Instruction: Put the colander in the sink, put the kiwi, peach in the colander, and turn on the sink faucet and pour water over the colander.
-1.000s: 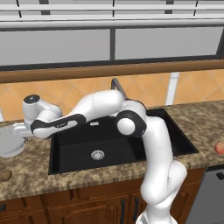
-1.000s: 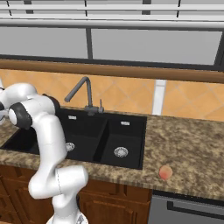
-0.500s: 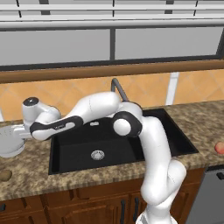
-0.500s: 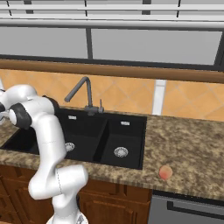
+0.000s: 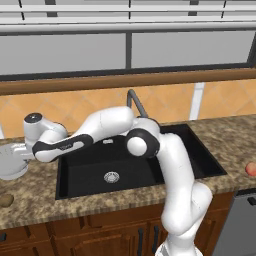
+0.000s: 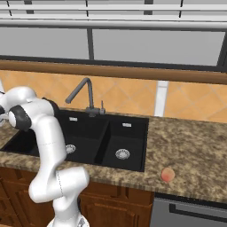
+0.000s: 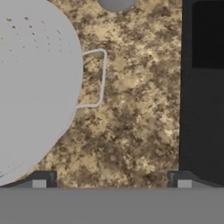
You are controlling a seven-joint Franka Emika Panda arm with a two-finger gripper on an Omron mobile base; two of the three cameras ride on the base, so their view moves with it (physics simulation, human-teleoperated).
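Note:
The pale perforated colander point(image 5: 9, 168) stands on the granite counter left of the black sink point(image 5: 150, 165). In the hand view the colander point(image 7: 35, 87) takes up the left side, with its thin wire handle point(image 7: 99, 78) sticking out toward the middle. My gripper point(image 7: 111, 180) hovers over the counter beside it, open, its fingertips point(image 7: 41, 179) wide apart with bare counter between them. From the left base view the gripper point(image 5: 16, 150) is right above the colander's rim. The brown kiwi point(image 5: 5, 200) lies near the counter's front left. The peach point(image 6: 167, 174) sits right of the sink. The dark faucet point(image 6: 84, 95) rises behind the sink.
The sink's rim point(image 7: 203, 87) runs along the right of the hand view. A grey round object point(image 7: 116, 3) shows at its top edge. A tiled backsplash and wooden ledge point(image 5: 150, 82) run behind the counter. A dishwasher front point(image 6: 195, 213) sits below at right.
The arm has stretched slightly further left toward the colander. The jaws stay open.

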